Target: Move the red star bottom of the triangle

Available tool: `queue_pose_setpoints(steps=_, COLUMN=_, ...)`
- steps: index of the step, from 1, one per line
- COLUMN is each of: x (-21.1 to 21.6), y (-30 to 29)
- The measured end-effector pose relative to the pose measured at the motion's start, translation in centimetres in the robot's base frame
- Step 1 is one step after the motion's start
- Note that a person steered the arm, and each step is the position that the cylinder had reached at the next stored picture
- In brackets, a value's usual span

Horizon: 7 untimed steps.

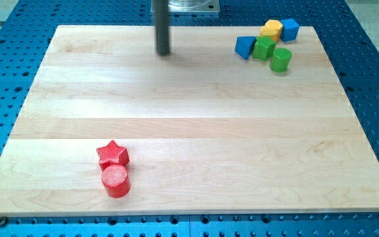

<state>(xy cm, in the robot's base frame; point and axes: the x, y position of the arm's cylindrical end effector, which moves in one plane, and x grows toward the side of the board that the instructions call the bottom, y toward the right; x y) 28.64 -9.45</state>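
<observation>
The red star-shaped block (pixel 113 154) is seen low on the view's left of the pale wooden bench (pixel 196 118), with a red cylinder block (pixel 116 181) touching it on the side toward the view's bottom. The blue triangular block (pixel 245 47) is found well apart from it, at the view's top right, in a tight cluster with a green star-shaped block (pixel 264 48), a green cylinder block (pixel 280 59), a yellow block (pixel 271 29) and a blue cube block (pixel 289 29). My tip (pixel 163 53) is held near the view's top centre, touching nothing; no hand is fitted (only a bare rod), so nothing is held.

A long diagonal push is judged to be needed. If contact is made off-centre, the star may be spun off the tip; if the approach is made from the view's bottom, the red cylinder would likely be dragged along. Near the triangle, the green blocks could be knocked, and the triangle itself shifted.
</observation>
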Motion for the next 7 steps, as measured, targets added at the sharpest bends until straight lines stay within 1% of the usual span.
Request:
queue_pose_setpoints(steps=1, x=8.8, y=-6.7)
queue_pose_setpoints(steps=2, x=18.9, y=-10.4)
queue_pose_setpoints(steps=3, x=27.6, y=-10.6)
queue_pose_setpoints(steps=4, x=33.0, y=-8.2)
queue_pose_setpoints(steps=5, x=33.2, y=-5.9)
queue_pose_setpoints(steps=6, x=33.2, y=-0.1)
queue_pose_setpoints(steps=7, x=32.2, y=0.5)
